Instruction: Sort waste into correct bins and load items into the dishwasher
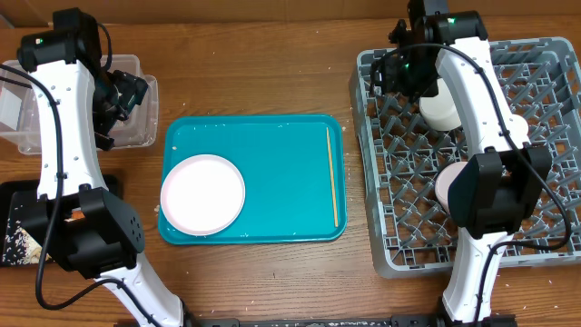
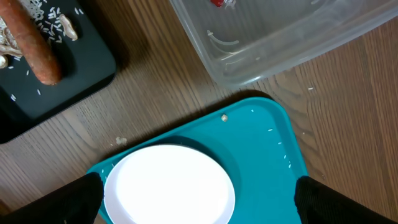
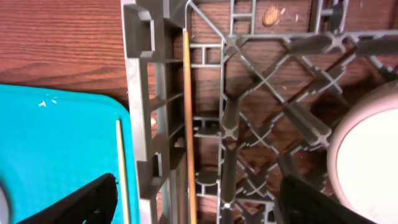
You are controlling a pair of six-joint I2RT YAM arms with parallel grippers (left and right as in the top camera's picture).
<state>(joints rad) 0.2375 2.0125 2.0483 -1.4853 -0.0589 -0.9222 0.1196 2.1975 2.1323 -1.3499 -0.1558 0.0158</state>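
Observation:
A small white plate (image 1: pixel 202 193) (image 2: pixel 168 186) and one wooden chopstick (image 1: pixel 332 177) (image 3: pixel 121 162) lie on the teal tray (image 1: pixel 272 145). A second chopstick (image 3: pixel 186 124) lies inside the grey dishwasher rack (image 1: pixel 545 136) along its left wall, between my right gripper's (image 3: pixel 196 202) (image 1: pixel 395 73) wide-open fingers and touching neither. A white bowl (image 1: pixel 442 109) (image 3: pixel 367 168) sits in the rack. My left gripper (image 2: pixel 199 202) (image 1: pixel 127 95) hangs open at the edge of the clear tub (image 2: pixel 280 31), which holds a red wrapper (image 2: pixel 217 3). An orange sausage stick (image 2: pixel 37 46) rests on the black tray (image 2: pixel 87 68).
White rice scraps (image 2: pixel 53 15) are scattered on the black tray. Another white dish (image 1: pixel 448 182) stands in the rack, partly hidden by my right arm. Crumbs dot the wooden table (image 2: pixel 118 141) near the teal tray's corner.

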